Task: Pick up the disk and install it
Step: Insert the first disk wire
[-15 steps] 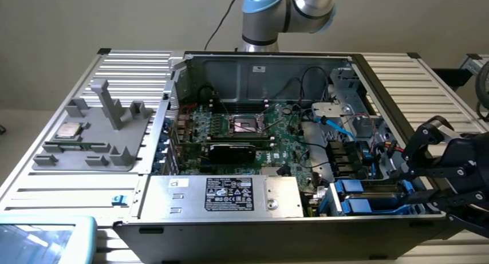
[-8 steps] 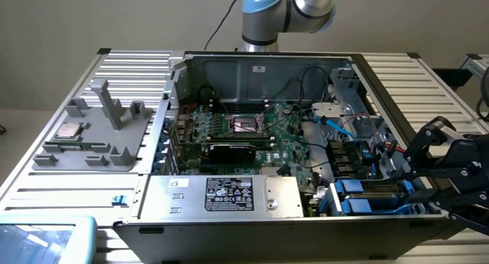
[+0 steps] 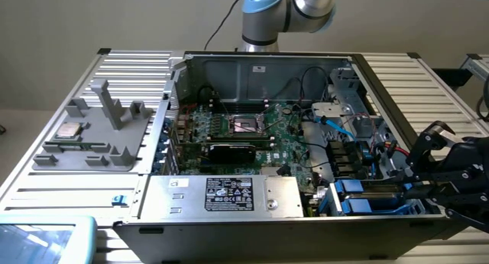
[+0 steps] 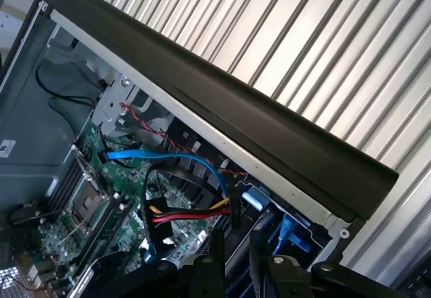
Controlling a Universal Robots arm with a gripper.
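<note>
The disk (image 3: 365,196) shows as bright blue rails in the drive bay, at the front corner of the open computer case (image 3: 252,75) on the exterior view's right. Its labelled face is hidden. My gripper (image 3: 418,181) reaches in over the case's side wall and sits right beside the blue rails. The wrist view looks past the gripper (image 4: 234,261) down at blue plastic (image 4: 283,234) and at cables beside the black case edge (image 4: 222,89). Whether it touches or holds the disk is hidden.
A green motherboard (image 3: 252,132) with an empty CPU socket fills the case floor. Blue, red and yellow cables (image 4: 182,210) run close to the bay. A grey power supply box (image 3: 225,196) sits at the front. A grey fixture tray (image 3: 91,138) holding a small silver chip stands on the ribbed table at the exterior view's left.
</note>
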